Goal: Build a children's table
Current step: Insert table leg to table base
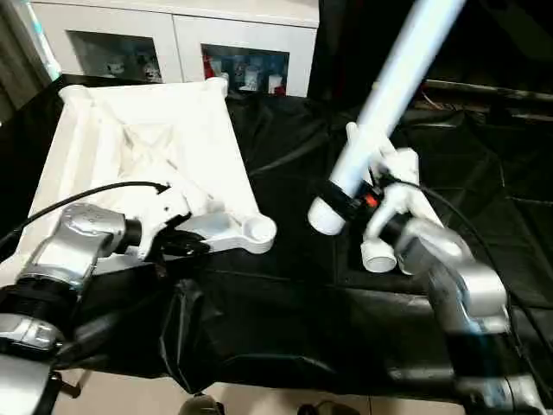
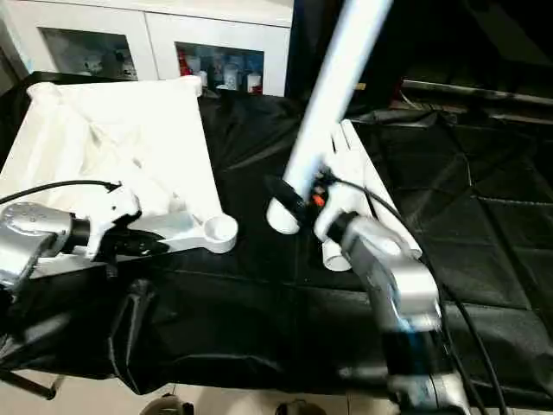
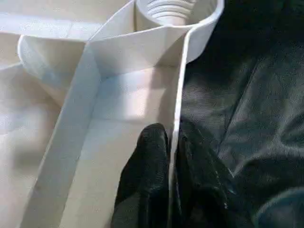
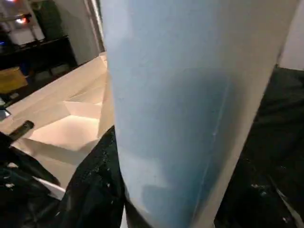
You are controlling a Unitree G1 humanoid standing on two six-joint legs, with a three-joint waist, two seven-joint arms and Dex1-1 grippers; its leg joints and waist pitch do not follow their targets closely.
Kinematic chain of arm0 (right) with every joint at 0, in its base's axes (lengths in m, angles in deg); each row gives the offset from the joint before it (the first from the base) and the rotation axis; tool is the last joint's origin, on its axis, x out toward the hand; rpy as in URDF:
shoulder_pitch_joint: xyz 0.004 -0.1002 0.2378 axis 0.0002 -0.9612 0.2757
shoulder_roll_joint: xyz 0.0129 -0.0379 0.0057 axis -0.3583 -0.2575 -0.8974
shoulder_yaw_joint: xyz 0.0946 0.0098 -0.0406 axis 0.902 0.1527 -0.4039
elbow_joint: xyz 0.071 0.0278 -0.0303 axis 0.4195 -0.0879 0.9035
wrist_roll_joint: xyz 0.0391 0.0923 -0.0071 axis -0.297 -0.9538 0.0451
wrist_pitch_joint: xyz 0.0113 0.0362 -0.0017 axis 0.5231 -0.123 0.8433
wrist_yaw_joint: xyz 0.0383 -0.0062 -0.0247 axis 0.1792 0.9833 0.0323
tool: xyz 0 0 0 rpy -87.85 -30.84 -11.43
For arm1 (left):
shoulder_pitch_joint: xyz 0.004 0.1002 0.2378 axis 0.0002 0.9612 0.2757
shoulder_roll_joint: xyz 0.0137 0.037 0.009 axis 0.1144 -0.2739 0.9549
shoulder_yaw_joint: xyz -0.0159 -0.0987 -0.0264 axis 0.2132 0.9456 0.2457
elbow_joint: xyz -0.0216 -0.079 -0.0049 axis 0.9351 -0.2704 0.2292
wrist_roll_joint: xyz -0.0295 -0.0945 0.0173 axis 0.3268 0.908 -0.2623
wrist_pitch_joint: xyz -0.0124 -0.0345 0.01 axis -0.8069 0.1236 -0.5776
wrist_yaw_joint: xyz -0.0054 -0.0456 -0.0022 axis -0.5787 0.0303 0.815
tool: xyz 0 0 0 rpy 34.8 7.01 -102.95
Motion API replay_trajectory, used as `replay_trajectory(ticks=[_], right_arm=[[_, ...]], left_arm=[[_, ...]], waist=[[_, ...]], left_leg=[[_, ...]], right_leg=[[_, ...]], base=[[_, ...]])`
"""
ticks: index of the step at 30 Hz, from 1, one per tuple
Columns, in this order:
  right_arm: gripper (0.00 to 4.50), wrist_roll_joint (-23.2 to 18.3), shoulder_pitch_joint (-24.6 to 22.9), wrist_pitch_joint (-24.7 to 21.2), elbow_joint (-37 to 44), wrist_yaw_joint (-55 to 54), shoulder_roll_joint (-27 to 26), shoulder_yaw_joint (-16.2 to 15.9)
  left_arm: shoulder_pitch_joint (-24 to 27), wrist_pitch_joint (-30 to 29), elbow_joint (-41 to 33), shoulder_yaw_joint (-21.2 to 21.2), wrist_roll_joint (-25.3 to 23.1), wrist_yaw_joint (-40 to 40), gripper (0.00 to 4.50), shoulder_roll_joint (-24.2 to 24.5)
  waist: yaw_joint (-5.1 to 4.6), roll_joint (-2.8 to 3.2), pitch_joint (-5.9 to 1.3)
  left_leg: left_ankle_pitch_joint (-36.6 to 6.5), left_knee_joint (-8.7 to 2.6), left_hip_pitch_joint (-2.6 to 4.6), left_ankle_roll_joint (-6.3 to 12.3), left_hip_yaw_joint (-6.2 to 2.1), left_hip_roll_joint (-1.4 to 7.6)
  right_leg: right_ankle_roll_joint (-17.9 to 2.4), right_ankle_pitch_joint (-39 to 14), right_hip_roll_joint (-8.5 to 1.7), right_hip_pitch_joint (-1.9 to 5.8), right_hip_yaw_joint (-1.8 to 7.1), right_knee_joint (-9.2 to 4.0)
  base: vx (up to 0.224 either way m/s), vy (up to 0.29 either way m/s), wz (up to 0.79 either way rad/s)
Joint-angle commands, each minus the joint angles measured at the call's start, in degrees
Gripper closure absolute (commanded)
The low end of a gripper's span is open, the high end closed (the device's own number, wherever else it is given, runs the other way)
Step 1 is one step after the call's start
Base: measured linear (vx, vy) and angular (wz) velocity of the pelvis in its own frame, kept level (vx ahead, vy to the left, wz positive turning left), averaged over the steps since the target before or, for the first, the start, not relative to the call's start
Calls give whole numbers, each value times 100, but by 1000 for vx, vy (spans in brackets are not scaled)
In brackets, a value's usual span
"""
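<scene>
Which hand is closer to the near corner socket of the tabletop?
Left. The left hand is clamped on the tabletop rim right beside the socket; the right hand holds a leg up over the black cloth, off to the socket's right.

Between the left gripper (image 1: 186, 242) and the right gripper (image 1: 350, 201) lies a bare strip of black-draped desk (image 1: 294, 294), wide enough to pass through. Beyond the left gripper the upturned tabletop (image 1: 147, 147) blocks the way, its corner socket (image 1: 258, 230) jutting toward the gap (the gripper's fingers (image 3: 147, 175) pinch the rim wall). The raised leg (image 1: 393, 86) slants up and away from the right gripper, barring the air above it. More legs (image 1: 389, 233) lie just beside that gripper. The cabinet (image 1: 181, 35) closes the far side.
</scene>
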Motion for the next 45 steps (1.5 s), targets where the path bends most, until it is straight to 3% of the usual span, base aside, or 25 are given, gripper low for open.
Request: replay_trajectory(ticks=[1,2,4,7,12,14,15,16,18,19,21,22,27,29,34,40,41,45], right_arm=[[260,-22,213,-150,-131,153,73,-94],[260,-24,332,-179,-228,247,88,-134],[260,-40,534,-209,-395,427,111,-192],[260,-4,699,-190,-580,584,163,-265],[260,48,824,-186,-777,653,173,-333],[260,75,884,-221,-852,724,170,-371],[260,84,891,-201,-916,725,147,-371],[260,100,889,-180,-977,721,123,-367],[260,151,870,-87,-1114,711,66,-387],[260,159,861,-2,-1224,683,-1,-374],[260,160,867,44,-1284,669,-33,-368],[260,175,889,126,-1390,652,-81,-370],[260,236,965,264,-1644,644,-123,-365],[260,292,1000,346,-1759,645,-121,-380],[260,387,1175,544,-2094,675,-153,-321],[260,417,1298,541,-2340,769,-118,-341],[260,445,1325,473,-2436,872,-74,-397],[260,484,1315,214,-2538,1169,34,-542]], left_arm=[[27,-204,-346,-146,-18,63,437,-163],[33,-309,-521,-203,-26,97,437,-252],[25,-545,-828,-284,-28,249,444,-468],[6,-709,-942,-341,-75,419,450,-676],[58,-717,-954,-379,-162,577,450,-844],[117,-777,-1093,-341,-153,693,450,-909],[145,-742,-1125,-311,-160,757,450,-940],[178,-734,-1166,-290,-159,816,450,-963],[234,-616,-1173,-231,-167,950,450,-1015],[279,-581,-1200,-197,-154,971,450,-1031],[301,-555,-1212,-188,-158,971,450,-1025],[339,-536,-1241,-166,-136,952,450,-1011],[414,-518,-1292,-111,-95,976,450,-991],[466,-522,-1321,-172,-121,911,450,-946],[569,-530,-1399,-424,-309,627,450,-793],[551,-408,-1364,-630,-466,448,450,-709],[523,-331,-1352,-683,-489,385,450,-702],[419,-233,-1308,-750,-532,291,450,-702]], waist=[[8,67,-432],[1,70,-434],[13,16,-440],[42,21,-431],[46,10,-428],[31,-28,-431],[28,-17,-435],[16,-54,-440],[18,-32,-433],[7,-109,-433],[6,-66,-426],[-14,-158,-430],[-4,-130,-423],[-28,-187,-413],[-41,-233,-417],[-38,-230,-417],[-46,-260,-423],[-30,-248,-430]], left_leg=[[-767,-451,65,-239,-7,99],[-746,-447,56,-234,-5,99],[-610,-438,46,-163,5,106],[-571,-427,38,-105,14,95],[-652,-431,43,-136,11,83],[-610,-430,41,-128,15,89],[-596,-427,42,-112,15,95],[-557,-424,36,-89,21,93],[-562,-422,34,-74,21,91],[-556,-420,29,-51,35,84],[-568,-427,25,-53,23,86],[-572,-426,25,-31,33,90],[-554,-441,48,-20,34,98],[-675,-452,50,-70,30,100],[-577,-447,46,-43,38,98],[-602,-457,66,-57,40,110],[-625,-457,65,-61,39,109],[-718,-464,72,-107,30,113]], right_leg=[[-1075,-806,-524,336,247,-364],[-1091,-756,-524,345,247,-348],[-1131,-634,-534,355,241,-331],[-1067,-722,-532,354,246,-354],[-964,-1020,-526,350,240,-395],[-947,-1012,-520,351,237,-388],[-953,-1000,-523,345,236,-382],[-963,-954,-517,349,233,-379],[-960,-996,-523,340,235,-385],[-932,-1029,-516,345,233,-402],[-899,-1167,-534,332,230,-404],[-870,-1204,-525,336,228,-412],[-828,-1239,-526,303,223,-412],[-814,-1341,-524,299,215,-421],[-823,-1280,-524,302,222,-407],[-840,-1181,-521,288,218,-401],[-842,-1201,-520,296,214,-400],[-838,-1211,-522,296,213,-403]], base=[[0,0,0],[0,0,0],[0,0,0],[0,0,0],[0,0,0],[0,0,0],[0,0,0],[0,0,0],[0,0,0],[0,0,0],[0,0,0],[0,0,0],[0,0,0],[0,0,0],[0,0,0],[0,0,0],[0,0,0],[0,0,0]])
